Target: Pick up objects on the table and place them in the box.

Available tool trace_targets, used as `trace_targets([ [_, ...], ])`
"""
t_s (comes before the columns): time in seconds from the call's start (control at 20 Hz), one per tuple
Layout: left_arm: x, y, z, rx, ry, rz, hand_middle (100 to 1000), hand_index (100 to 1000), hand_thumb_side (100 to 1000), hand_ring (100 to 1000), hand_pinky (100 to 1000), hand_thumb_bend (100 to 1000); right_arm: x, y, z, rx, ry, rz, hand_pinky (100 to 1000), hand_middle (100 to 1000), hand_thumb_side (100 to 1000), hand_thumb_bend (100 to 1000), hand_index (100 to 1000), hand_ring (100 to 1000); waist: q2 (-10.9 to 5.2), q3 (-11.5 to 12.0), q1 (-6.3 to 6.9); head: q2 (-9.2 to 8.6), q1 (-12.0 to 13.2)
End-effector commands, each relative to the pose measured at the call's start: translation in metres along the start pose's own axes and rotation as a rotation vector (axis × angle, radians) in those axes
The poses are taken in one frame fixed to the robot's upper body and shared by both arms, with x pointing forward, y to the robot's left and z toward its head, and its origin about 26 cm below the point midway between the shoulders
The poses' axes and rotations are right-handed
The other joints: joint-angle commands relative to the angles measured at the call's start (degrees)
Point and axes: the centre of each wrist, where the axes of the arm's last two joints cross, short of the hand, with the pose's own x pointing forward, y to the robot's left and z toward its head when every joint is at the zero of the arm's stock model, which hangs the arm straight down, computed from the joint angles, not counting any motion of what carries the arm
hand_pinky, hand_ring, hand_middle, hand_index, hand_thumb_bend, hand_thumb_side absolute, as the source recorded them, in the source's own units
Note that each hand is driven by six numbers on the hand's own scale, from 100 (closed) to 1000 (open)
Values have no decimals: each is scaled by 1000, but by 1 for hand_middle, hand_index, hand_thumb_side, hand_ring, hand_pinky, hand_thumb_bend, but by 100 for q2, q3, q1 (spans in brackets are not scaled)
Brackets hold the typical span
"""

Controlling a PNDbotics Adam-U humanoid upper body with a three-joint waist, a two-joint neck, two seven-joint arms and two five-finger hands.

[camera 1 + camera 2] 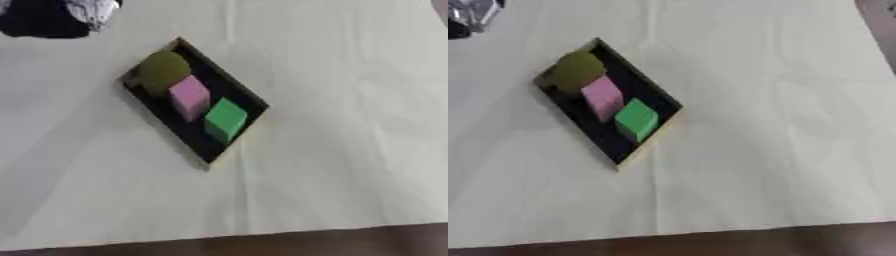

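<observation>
While a pale cloth (332,165) covers the table, a shallow black box (241,92) lies on it left of centre, turned askew so that its long sides run from upper left to lower right. Three things sit inside the box in a row along its length: an olive-green round thing (164,71) at the upper-left end, a pink block (189,96) in the middle, and a green cube (226,119) toward the lower-right end. The olive thing touches the pink block, and the pink block stands just beside the green cube; whether those two touch cannot be told. The olive thing reaches up to the box's upper-left rim. At the upper-left corner of both views a dark and silver shape (61,15) shows, coming in from the robot's left side; it looks like part of the left arm or hand, but it is cut by the edge and blurred, so whether its fingers are straight or curled cannot be told, and it is well apart from the box. No right hand shows in either view. Along the bottom edge a dark brown strip (262,245) runs below the cloth's near border
</observation>
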Motion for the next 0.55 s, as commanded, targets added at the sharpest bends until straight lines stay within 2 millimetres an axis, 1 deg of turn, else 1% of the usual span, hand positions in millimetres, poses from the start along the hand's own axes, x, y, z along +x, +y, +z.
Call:
trace_targets([
  [0.05, -1, 19, 14, 234, -68, 84, 750, 825, 452, 748, 732, 100, 12, -10, -3, -25, -39, 31, 1000, 660, 470, 100, 797, 926, -126, 7, -14, -61, -29],
  [0.25, -17, 9, 37, 489, -96, 232, 737, 817, 470, 730, 709, 100, 17, -9, -3, -62, -66, 16, 1000, 657, 470, 100, 795, 924, -123, 22, -53, -97, 4],
  [0.35, -23, 2, 47, 610, -91, 306, 730, 816, 482, 719, 698, 116, 18, -8, -4, -82, -77, 4, 1000, 655, 470, 100, 794, 923, -123, 34, -85, -115, 9],
  [0.45, -26, -6, 54, 698, -83, 380, 730, 818, 502, 716, 695, 126, 20, -6, -4, -100, -97, -9, 1000, 654, 470, 100, 794, 917, -124, 39, -113, -124, 25],
  [0.55, -28, -13, 61, 741, -71, 436, 729, 819, 518, 713, 692, 128, 22, -5, -5, -119, -121, -27, 1000, 650, 470, 100, 794, 911, -123, 42, -141, -135, 49],
])
